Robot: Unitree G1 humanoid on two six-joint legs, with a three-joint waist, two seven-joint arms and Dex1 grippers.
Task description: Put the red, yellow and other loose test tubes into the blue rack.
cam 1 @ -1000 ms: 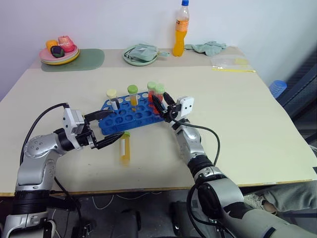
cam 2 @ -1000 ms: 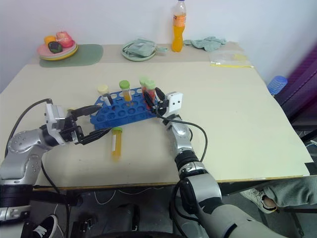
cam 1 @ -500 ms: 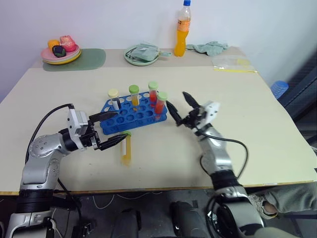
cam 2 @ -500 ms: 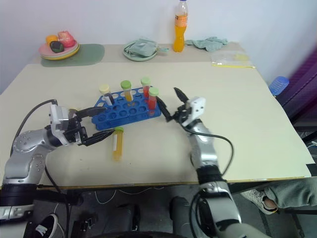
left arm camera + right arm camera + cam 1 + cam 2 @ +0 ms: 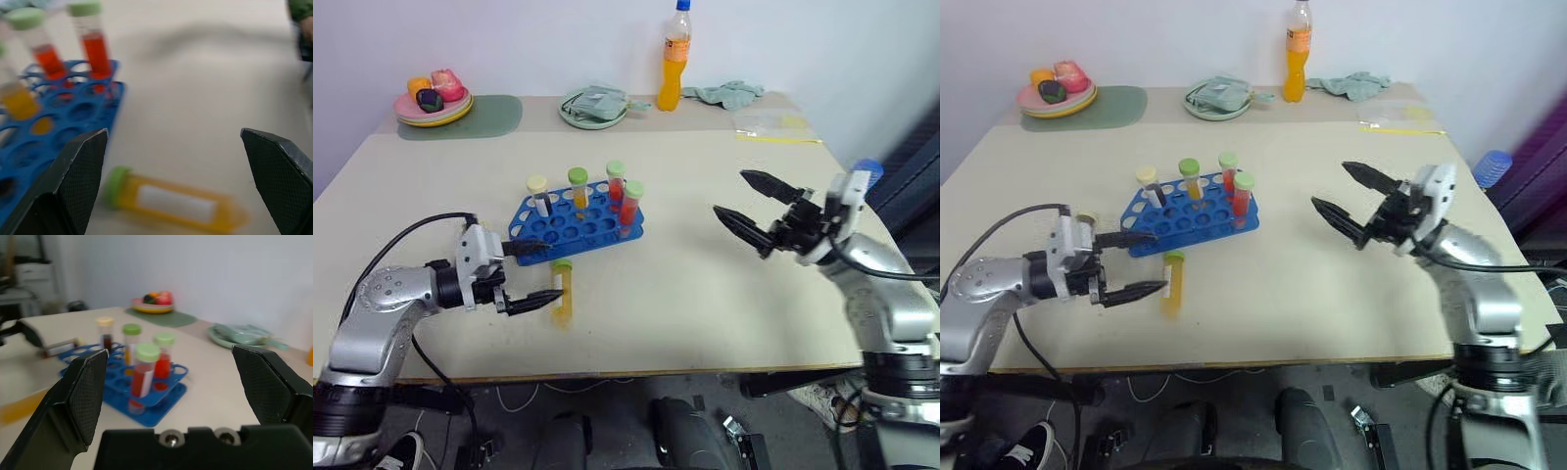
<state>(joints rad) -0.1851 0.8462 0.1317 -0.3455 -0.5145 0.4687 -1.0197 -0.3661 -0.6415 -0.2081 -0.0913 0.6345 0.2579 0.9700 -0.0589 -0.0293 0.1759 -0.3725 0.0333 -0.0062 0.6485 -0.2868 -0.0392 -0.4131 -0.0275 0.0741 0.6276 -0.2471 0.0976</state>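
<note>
Four tubes [image 5: 579, 191] racked [image 5: 578, 227], one yellow tube [image 5: 561, 292] loose on table [image 5: 705, 166]; left hand [image 5: 529, 276], right hand [image 5: 752, 209] wide open, empty.

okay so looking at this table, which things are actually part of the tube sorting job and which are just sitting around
Part of the job:
- blue rack, four capped tubes standing in it
- yellow tube lying on the table in front of the rack
- left gripper, open at that tube

Just lying about:
- orange drink bottle
- plate of toy food
- green plate with cloth
- crumpled cloth
</note>
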